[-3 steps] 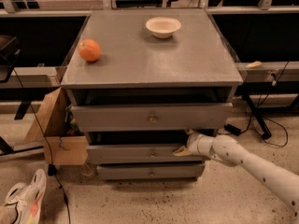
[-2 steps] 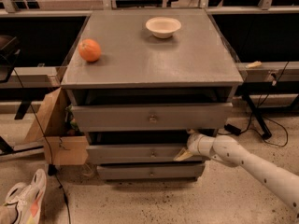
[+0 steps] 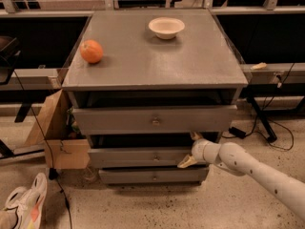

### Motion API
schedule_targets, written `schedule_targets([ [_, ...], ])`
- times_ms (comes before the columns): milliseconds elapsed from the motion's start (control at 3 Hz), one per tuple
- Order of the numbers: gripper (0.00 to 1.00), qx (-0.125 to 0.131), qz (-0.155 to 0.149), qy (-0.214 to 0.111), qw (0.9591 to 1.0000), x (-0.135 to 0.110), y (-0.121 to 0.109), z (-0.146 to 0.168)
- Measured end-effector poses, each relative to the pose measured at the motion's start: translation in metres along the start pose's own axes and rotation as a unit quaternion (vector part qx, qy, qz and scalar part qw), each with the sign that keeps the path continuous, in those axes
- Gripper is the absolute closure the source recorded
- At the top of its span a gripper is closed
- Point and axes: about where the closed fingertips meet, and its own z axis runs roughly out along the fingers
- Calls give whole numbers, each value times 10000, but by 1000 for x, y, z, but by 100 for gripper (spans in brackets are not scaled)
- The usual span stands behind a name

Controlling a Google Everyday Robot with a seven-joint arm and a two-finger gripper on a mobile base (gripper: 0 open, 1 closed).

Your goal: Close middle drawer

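Note:
The middle drawer [image 3: 133, 157] is a slim grey front panel with a small round knob [image 3: 155, 157], below the taller top drawer [image 3: 119, 120]. It stands a little out of the grey cabinet, with a dark gap above it. My gripper [image 3: 189, 150] is at the right end of the middle drawer's front. It is open, with one yellowish fingertip [image 3: 195, 136] above the panel and the other at its lower edge. The white arm [image 3: 248, 168] reaches in from the lower right.
The lowest drawer front [image 3: 152, 176] sits just under the gripper. An orange [image 3: 91, 51] and a white bowl [image 3: 166, 27] rest on the cabinet top [image 3: 152, 61]. A cardboard box [image 3: 57, 137] stands to the left, a shoe [image 3: 24, 206] lies on the floor, and cables [image 3: 267, 128] run to the right.

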Motion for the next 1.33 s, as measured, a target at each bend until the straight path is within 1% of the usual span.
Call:
schedule_targets([
  [667,0,9,-114,-59,9999,-21,22,-26],
  [1000,19,5,-70,-76,9999,-23,34,-37],
  [1333,42,49,-1,-40,10000,-20,45,-49],
])
